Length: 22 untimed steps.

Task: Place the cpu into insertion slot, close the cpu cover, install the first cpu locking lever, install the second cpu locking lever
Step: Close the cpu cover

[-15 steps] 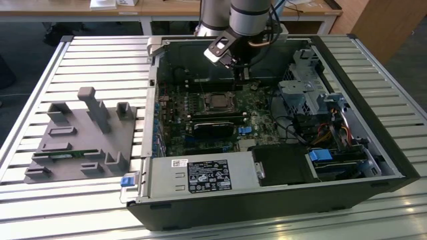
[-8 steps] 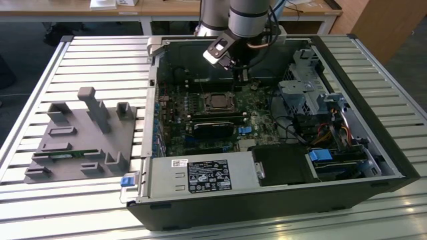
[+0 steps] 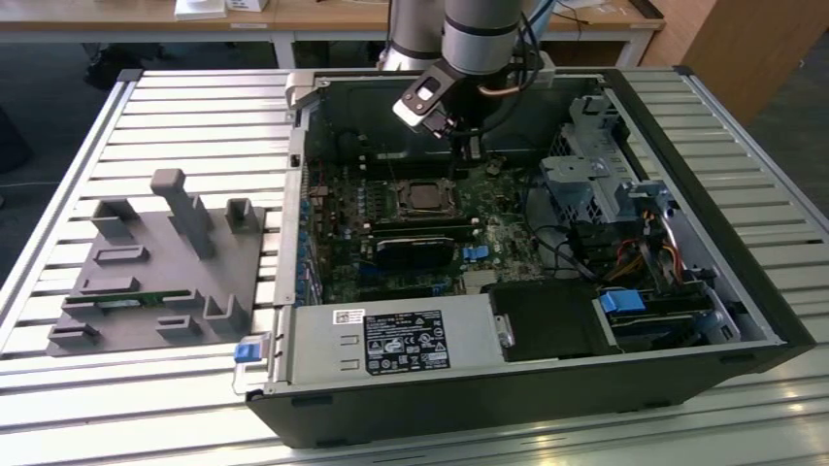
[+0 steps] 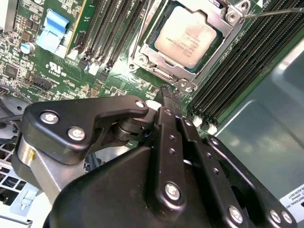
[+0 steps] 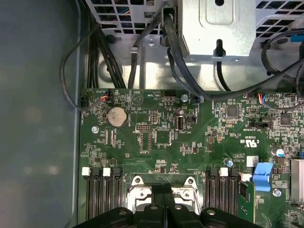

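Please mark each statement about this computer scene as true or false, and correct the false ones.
1. The cpu sits in the insertion slot. True.
2. The gripper holds the cpu. False: it is shut on nothing, near the slot.
3. The cpu cover lies down around the cpu. True.
4. The grey fixture stands inside the computer case. False: it stands on the table outside the case, at the exterior view's left.

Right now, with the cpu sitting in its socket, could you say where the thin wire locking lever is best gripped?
Probably on the straight free stretch of the locking lever, where it juts past the cpu cover over the memory slots. It is a thin rod with space around it, so pinch across it from above.
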Each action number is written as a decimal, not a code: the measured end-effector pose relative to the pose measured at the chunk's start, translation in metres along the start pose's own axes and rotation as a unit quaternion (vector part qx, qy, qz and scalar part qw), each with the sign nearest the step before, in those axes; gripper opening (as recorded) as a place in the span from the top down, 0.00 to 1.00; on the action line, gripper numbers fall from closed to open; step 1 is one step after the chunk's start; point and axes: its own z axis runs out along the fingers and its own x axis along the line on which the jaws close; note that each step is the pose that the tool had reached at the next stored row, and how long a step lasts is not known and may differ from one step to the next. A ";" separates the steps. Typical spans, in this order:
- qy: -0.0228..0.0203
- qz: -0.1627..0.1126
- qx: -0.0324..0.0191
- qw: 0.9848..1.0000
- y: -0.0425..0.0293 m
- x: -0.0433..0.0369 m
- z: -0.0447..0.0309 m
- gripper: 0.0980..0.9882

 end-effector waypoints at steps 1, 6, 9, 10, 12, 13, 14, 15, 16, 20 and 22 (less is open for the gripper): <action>0.000 0.000 0.000 1.000 -0.0004 0.0000 0.0000 0.99; 0.000 0.000 0.000 1.000 -0.0062 0.0000 0.0000 0.99; 0.000 0.000 0.000 1.000 -0.0097 0.0000 0.0012 0.99; 0.000 0.000 0.000 1.000 -0.0098 -0.0001 0.0019 0.99; 0.000 0.000 0.000 1.000 -0.0099 -0.0010 0.0036 0.99; 0.000 0.000 0.000 1.000 -0.0101 -0.0017 0.0044 0.99; 0.000 0.000 0.000 1.000 -0.0104 -0.0018 0.0048 0.99; 0.000 0.000 0.000 1.000 -0.0111 -0.0018 0.0051 0.99; 0.000 0.000 0.000 1.000 -0.0125 -0.0018 0.0051 0.99; 0.000 0.000 0.000 1.000 -0.0200 -0.0018 0.0060 0.99; 0.000 0.000 0.000 1.000 -0.0223 -0.0018 0.0067 0.99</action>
